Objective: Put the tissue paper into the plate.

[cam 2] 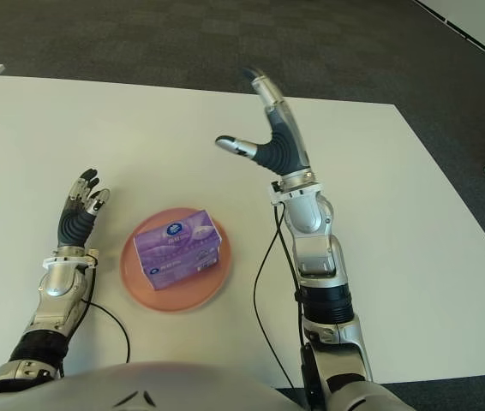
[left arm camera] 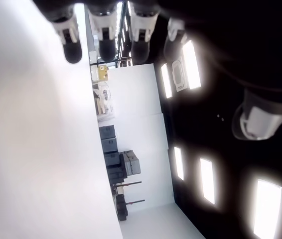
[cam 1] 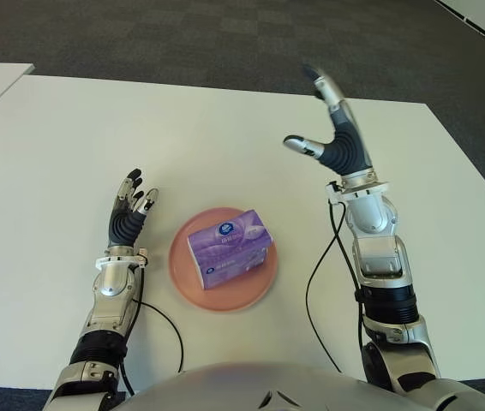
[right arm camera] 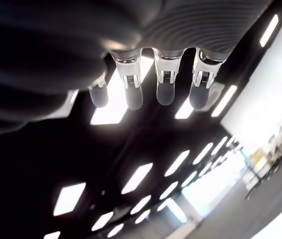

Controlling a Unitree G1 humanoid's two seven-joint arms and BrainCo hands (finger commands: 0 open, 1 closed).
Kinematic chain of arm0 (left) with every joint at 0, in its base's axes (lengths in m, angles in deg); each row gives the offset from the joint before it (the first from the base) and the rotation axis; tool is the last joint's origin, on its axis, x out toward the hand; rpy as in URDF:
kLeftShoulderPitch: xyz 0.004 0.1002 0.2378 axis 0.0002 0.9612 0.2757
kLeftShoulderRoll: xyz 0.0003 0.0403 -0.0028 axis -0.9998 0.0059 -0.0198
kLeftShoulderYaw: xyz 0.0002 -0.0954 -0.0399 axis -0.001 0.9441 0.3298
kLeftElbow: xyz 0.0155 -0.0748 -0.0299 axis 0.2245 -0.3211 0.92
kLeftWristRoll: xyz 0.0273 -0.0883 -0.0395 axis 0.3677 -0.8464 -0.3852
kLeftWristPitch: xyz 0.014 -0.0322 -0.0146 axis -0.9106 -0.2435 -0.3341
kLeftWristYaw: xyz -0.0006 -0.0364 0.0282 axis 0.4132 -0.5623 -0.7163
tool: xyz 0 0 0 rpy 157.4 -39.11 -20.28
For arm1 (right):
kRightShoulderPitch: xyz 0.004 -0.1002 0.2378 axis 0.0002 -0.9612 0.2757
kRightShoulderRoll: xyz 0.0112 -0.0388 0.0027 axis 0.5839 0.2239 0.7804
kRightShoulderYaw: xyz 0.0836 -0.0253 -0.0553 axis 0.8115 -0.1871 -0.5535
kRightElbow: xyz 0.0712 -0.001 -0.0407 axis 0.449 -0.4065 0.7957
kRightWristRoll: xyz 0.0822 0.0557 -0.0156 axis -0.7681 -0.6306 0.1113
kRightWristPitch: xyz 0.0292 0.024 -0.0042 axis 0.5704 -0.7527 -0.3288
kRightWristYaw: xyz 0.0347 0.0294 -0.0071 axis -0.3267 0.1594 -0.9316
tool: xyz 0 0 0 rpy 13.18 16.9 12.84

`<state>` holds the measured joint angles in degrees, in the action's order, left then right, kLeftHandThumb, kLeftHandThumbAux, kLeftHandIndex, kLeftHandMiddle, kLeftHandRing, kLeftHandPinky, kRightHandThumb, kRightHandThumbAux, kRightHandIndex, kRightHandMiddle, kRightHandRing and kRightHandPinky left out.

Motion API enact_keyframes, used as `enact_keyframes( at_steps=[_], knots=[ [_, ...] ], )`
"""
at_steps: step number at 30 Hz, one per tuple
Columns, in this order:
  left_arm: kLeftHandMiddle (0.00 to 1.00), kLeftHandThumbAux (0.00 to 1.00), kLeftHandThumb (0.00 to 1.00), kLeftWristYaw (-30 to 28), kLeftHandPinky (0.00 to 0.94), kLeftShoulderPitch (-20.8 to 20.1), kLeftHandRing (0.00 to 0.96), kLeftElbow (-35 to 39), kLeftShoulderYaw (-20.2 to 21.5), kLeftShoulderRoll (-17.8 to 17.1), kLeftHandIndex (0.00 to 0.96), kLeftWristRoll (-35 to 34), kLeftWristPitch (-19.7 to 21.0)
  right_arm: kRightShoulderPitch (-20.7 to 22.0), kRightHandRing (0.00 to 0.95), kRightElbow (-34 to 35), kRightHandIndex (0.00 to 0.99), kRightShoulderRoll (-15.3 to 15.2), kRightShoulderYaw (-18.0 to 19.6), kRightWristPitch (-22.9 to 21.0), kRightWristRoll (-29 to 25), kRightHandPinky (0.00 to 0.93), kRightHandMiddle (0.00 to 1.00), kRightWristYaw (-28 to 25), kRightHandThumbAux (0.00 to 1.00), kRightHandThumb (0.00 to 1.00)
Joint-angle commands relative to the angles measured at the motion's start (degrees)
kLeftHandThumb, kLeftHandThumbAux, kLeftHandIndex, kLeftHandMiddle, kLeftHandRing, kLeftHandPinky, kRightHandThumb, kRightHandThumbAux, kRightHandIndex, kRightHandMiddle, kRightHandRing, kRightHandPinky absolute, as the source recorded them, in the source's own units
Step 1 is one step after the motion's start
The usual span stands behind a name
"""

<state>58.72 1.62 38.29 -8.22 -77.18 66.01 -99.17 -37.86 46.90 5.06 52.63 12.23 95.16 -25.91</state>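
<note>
1. Nearest the robot's body sits the pink plate (cam 1: 181,276) on the white table (cam 1: 54,154), with the purple tissue paper (cam 1: 228,247) pack lying flat inside it. The pack rests askew across the plate's middle, fully inside the rim, so the task looks done and nothing grips the pack.

2. Just to the plate's left shows the left hand (cam 1: 130,214), close to the rim but clear of it. Its fingers (left arm camera: 71,42) are extended side by side, lightly curled at the tips, with nothing between them — an idle, empty hand, probably kept aside so it leaves room around the plate.

3. Farther out and to the right, the right hand (cam 2: 270,128) is raised well above the table, beyond the plate. Its fingers (right arm camera: 131,94) angle forward and up and the thumb juts toward the robot's left, so the palm is wide apart and holds nothing. The wrist view looks past them to ceiling lights, which fits the upturned pose.

4. Judged from that pose, the right hand appears to be the working one — lifted high so a spread palm cannot knock the pack off the plate.
</note>
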Motion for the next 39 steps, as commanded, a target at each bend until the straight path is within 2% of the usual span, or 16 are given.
enact_keyframes(
  at_steps=[1,4,6,9,13,16,17,18,19,20,22,39],
  knots=[
    [0.0,0.462,0.0,0.5,0.0,4.5,0.0,-1.8,-0.4,0.9,0.0,1.0,1.6,-0.1,0.0,-10.4,0.0,2.1,3.8,6.2,-2.9,0.0,0.0,8.0,0.416,0.216],
    [0.0,0.46,0.0,0.4,0.0,4.9,0.0,-0.9,-0.4,1.0,0.0,1.0,2.0,0.3,0.0,-15.2,0.0,2.5,5.0,9.4,-4.4,0.0,0.0,10.7,0.462,0.181],
    [0.0,0.457,0.0,0.4,0.0,5.1,0.0,-0.4,-0.5,1.0,0.0,1.1,2.2,-1.5,0.0,-14.0,0.0,4.3,5.3,10.5,-6.2,0.0,0.0,11.7,0.486,0.157],
    [0.0,0.453,0.0,0.3,0.0,5.4,0.0,0.6,-0.6,1.0,0.0,1.2,2.6,-4.4,0.0,-17.8,0.0,7.3,5.1,15.6,-9.1,0.0,0.0,13.6,0.516,0.123],
    [0.0,0.446,0.0,0.0,0.0,5.8,0.0,1.6,-0.7,1.0,0.0,1.0,3.1,-9.4,0.0,-22.1,0.0,9.3,4.4,19.8,-12.9,0.0,0.0,12.3,0.532,0.09],
    [0.0,0.443,0.0,-0.2,0.0,5.9,0.0,2.0,-0.7,1.0,0.0,0.9,3.4,-9.9,0.0,-23.7,0.0,9.5,4.4,21.2,-13.7,0.0,0.0,11.7,0.535,0.082],
    [0.0,0.442,0.0,-0.3,0.0,5.9,0.0,2.0,-0.6,1.0,0.0,0.9,3.5,2.6,0.0,-50.9,0.0,-1.2,35.1,7.3,-10.2,0.0,0.0,5.9,0.535,0.078],
    [0.0,0.442,0.0,-0.4,0.0,5.9,0.0,2.1,-0.6,1.0,0.0,0.8,3.6,12.0,0.0,-71.2,0.0,-9.3,58.2,-3.1,-7.5,0.0,0.0,1.6,0.534,0.076],
    [0.0,0.441,0.0,-0.5,0.0,5.9,0.0,2.1,-0.6,1.0,0.0,0.7,3.7,18.4,0.0,-84.7,0.0,-14.6,75.1,-10.1,-9.4,0.0,0.0,-1.1,0.533,0.074],
    [0.0,0.44,0.0,-0.6,0.0,5.9,0.0,2.1,-0.6,1.0,0.0,0.6,3.8,21.6,0.0,-91.4,0.0,-17.3,83.9,-13.7,-11.2,0.0,0.0,-2.3,0.518,0.064],
    [0.0,0.44,0.0,-0.7,0.0,5.8,0.0,2.0,-0.6,1.0,0.0,0.5,3.9,21.7,0.0,-91.4,0.0,-17.3,85.1,-13.7,-13.9,0.0,0.0,-2.2,0.504,0.056],
    [0.0,0.441,0.0,-0.5,0.0,5.2,0.0,1.4,-0.4,1.1,0.0,0.6,3.6,21.7,0.0,-91.4,0.0,-17.3,85.2,-13.7,-13.9,0.0,0.0,-2.2,0.49,0.046]
  ],
)
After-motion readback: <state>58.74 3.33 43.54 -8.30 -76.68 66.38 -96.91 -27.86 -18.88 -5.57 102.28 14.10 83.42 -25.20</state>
